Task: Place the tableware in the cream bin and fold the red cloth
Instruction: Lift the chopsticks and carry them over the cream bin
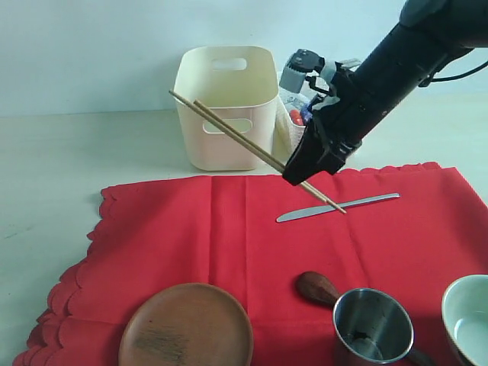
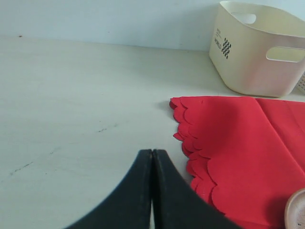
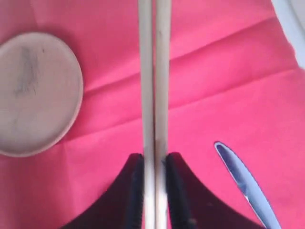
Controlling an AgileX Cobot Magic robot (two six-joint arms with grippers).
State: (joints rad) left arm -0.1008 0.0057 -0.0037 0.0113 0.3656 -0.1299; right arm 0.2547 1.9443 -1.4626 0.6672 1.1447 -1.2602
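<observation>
Above the red cloth (image 1: 191, 229), the right gripper (image 1: 309, 169) pinches the light wooden chopsticks (image 1: 229, 127) between its jaws.

At far left, the left gripper (image 2: 152, 152) hangs over bare table (image 2: 71, 95) beside the cloth's scalloped edge, jaws pressed together and empty. The wooden plate (image 1: 187, 329) sits at the cloth's near left edge, with open fabric beyond it. The chopsticks' long axis runs diagonally. Their long free ends point up-left across the front of the cream bin (image 1: 225, 145), and their short ends stick out below the gripper toward the silver knife (image 1: 366, 201). The knife lies flat, its length nearly left to right. Along the near right edge crowd the dark spoon (image 1: 316, 288), steel cup (image 1: 372, 326) and pale bowl (image 1: 469, 320).
</observation>
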